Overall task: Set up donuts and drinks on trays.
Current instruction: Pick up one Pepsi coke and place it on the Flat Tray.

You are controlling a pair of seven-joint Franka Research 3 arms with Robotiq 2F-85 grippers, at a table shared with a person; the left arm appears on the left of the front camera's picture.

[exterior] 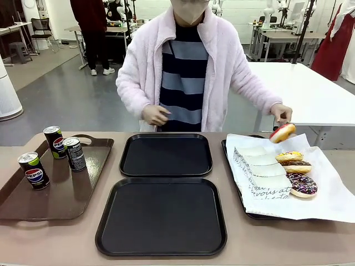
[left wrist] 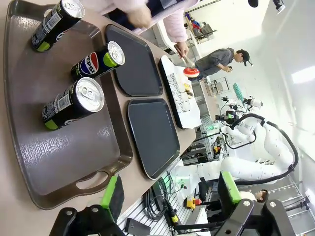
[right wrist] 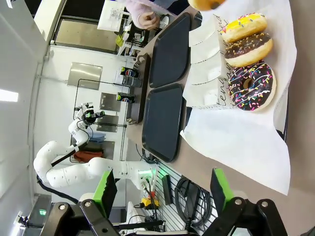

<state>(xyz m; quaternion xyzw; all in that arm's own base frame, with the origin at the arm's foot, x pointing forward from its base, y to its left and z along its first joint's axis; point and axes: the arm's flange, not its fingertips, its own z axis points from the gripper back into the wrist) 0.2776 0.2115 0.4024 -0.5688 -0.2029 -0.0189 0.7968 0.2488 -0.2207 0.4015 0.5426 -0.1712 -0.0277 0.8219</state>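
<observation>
Two black trays (exterior: 166, 154) (exterior: 161, 216) lie bare in the middle of the table. Three Pepsi cans (exterior: 34, 170) (exterior: 54, 141) (exterior: 74, 153) stand on a brown handled tray (exterior: 66, 194) at the left. Three donuts, one yellow (exterior: 289, 156), one chocolate (exterior: 295, 166) and one sprinkled (exterior: 302, 184), rest on white paper at the right. The person's hand (exterior: 283, 115) holds a fourth donut (exterior: 282, 133) above that paper. My left gripper (left wrist: 170, 194) hangs open short of the brown tray's (left wrist: 64, 157) near end, with the cans (left wrist: 74, 104) farther off. Off the paper's edge, my right gripper (right wrist: 164, 189) is open, short of the sprinkled donut (right wrist: 252, 84).
White paper holders (exterior: 263, 166) with black script lie in a row beside the donuts. The white paper (exterior: 327, 194) overhangs its tray on the right. The person stands at the far edge with the other hand (exterior: 155, 115) at the waist.
</observation>
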